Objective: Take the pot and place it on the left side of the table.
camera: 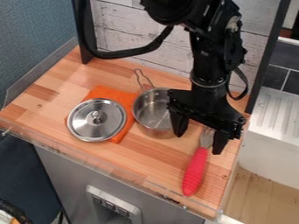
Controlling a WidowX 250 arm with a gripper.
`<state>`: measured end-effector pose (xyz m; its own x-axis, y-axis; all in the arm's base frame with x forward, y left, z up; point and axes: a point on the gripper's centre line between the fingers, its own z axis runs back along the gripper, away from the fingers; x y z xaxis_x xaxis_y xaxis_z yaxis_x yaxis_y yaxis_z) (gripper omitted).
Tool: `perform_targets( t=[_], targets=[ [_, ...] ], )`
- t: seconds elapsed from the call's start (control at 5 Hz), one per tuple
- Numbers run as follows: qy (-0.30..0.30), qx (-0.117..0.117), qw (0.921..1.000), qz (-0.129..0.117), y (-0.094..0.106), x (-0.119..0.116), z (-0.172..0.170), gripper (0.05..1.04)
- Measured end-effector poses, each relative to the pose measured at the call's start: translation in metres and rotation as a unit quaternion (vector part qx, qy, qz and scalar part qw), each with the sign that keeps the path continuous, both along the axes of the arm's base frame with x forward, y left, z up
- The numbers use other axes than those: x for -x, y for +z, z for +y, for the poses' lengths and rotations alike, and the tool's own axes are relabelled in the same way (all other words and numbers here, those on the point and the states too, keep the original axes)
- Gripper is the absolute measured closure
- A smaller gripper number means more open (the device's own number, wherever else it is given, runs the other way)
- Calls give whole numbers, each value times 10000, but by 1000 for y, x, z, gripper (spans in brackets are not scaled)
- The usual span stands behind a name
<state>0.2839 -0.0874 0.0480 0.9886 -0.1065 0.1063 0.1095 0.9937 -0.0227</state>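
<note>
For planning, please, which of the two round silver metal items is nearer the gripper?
The open pot with a wire handle; the knobbed silver lid lies farther.

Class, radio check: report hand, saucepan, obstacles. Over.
Hand open, nothing gripped. Saucepan upright, uncovered. Steel lid, partly on orange cloth, image left, possibly blocking.

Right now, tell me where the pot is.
In the camera view, the pot sits near the middle of the table, just right of the lid and orange cloth, with the gripper overlapping its right edge.
</note>
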Motion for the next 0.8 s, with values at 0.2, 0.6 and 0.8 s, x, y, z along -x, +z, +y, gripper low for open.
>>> perform_targets(
  t=[0.2,0.6,0.8],
  targets=[
    [0,-47,9999,154,-9,3,1,83],
    [-56,-157,9997,190,-11,-19,22,83],
    [-271,-270,9990,210,-12,-35,32,83]
  ],
)
